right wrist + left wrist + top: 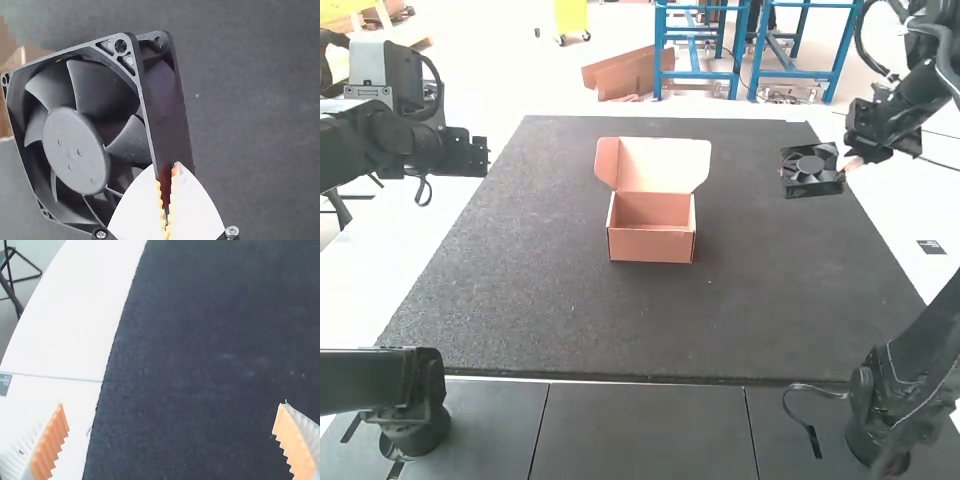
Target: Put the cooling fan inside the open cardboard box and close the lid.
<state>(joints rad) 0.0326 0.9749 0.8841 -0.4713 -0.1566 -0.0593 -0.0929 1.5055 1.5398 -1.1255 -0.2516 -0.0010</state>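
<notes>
Right tool (pixel 166 180) is clenched on one frame edge of the cooling fan (pixel 812 170), over the far right of the black mat (pixel 520 300). The open cardboard box (pixel 651 228) stands mid-mat, left of the fan, lid flap upright. Left tool (pixel 172 440) is released and empty. The fan is black, square-framed, and its blades appear intact.
</notes>
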